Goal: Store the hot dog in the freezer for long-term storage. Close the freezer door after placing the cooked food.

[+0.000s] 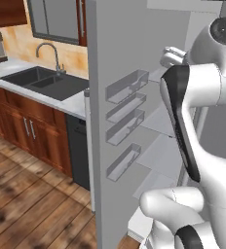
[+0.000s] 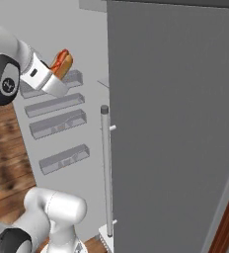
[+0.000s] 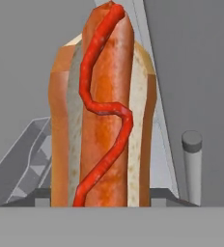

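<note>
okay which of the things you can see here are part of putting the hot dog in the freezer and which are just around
Part of the job:
hot dog, held in the gripper
freezer door, open
freezer shelves

Just around:
sink
faucet
dishwasher
plain fridge door

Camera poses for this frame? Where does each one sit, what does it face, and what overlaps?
Left base view: behind the arm's left, facing the open matte grey freezer door with clear bins; white arm fills the right.
Right base view: behind the arm's right, facing the closed plain grey door; gripper shut on the tan-bun hot dog.
Hand view: on the hand, looking along the hot dog toward the door bins.
Shared: freezer door bins appear in all three.
</note>
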